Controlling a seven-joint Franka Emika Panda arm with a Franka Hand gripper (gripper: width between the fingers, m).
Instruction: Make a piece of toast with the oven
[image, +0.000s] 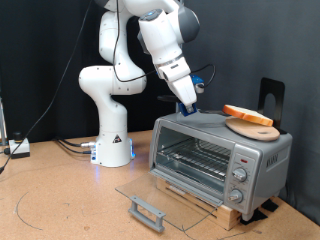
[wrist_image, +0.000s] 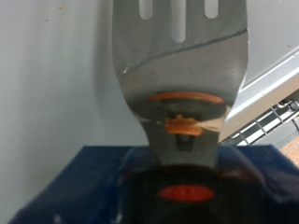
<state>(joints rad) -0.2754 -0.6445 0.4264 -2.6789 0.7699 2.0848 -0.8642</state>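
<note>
Toast (image: 246, 112) is seen on the wooden board (image: 252, 127) atop the open oven (image: 215, 160); the end effector (image: 190, 106) is clamped on a spatula (wrist_image: 182, 84).

We see the oven (image: 220, 157) silver-grey; the piece of toast (image: 248, 113) orange-brown on a tan board (image: 252, 127). The bench (image: 60, 200) is brown.
</note>
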